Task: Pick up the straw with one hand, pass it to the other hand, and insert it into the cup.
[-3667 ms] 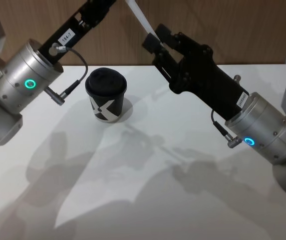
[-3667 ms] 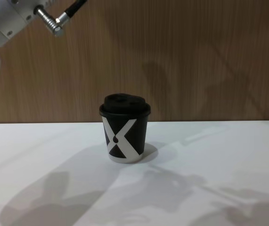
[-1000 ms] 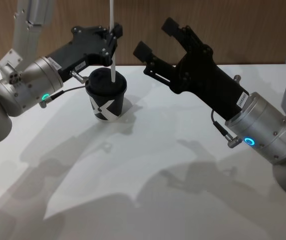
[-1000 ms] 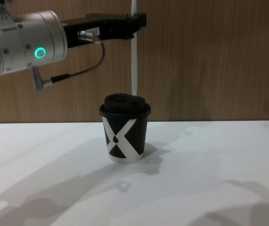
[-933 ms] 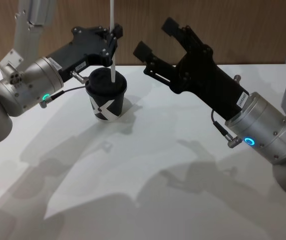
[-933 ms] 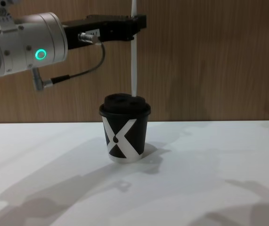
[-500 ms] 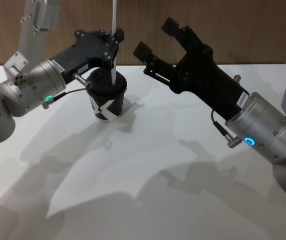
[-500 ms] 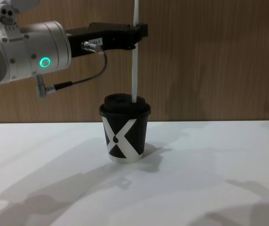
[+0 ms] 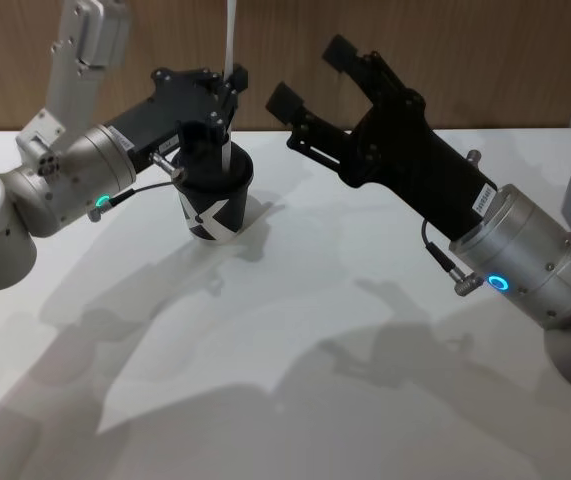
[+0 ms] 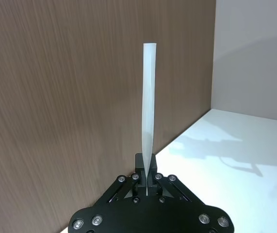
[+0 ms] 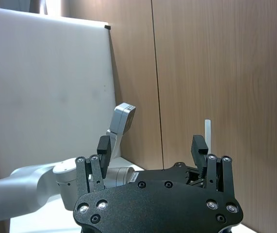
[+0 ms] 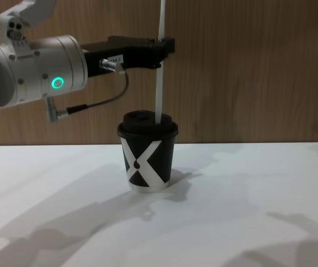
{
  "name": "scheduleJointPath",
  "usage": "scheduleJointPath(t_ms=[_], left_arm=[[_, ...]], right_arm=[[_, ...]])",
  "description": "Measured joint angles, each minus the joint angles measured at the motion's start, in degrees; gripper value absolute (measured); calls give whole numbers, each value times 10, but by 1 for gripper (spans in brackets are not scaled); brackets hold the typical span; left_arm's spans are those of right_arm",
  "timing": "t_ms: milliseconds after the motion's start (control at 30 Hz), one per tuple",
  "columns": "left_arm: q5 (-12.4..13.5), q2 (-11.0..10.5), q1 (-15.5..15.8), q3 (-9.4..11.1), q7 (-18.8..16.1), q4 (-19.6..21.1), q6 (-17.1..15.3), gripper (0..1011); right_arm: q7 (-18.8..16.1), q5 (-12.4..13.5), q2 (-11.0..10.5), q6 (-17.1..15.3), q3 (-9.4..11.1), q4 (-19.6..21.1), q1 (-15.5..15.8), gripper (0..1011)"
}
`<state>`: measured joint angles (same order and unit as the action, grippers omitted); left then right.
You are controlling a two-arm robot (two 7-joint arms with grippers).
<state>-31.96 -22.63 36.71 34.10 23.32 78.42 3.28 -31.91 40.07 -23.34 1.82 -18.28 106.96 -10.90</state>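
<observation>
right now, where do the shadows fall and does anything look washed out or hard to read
Head view: soft, overlapping arm shadows spread across the white table; the black paper cup with the white X has a dark lid with little visible detail. Chest view: the thin white paper straw stands crisp against the wood wall, the cup's shadow falling short to its right. Left wrist view: the straw's upper end looks pale and bright.

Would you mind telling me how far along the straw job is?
The handover looks done: the left tool grips the straw, and the right tool stands open. In hand: the straw's tip meets the lid of the cup. Left: pushing it down and letting go.
</observation>
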Motion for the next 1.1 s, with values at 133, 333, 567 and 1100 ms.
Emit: scheduleJointPath(t_ms=[133,333,567,1100], left_arm=[[3,5,0,0,0,-7,0,15],[4,10,0,0,0,-15,-3,123],[-4,14,-7,-6,2,-16,-10,360],[-31,-13,-71,-42,-15,63,-27,868]], right_arm=[[0,0,0,0,0,0,0,1001],[0,0,0,0,0,0,0,1001],[0,0,0,0,0,0,0,1001],[5,-3,-4,-1,-2,1,2,1001]])
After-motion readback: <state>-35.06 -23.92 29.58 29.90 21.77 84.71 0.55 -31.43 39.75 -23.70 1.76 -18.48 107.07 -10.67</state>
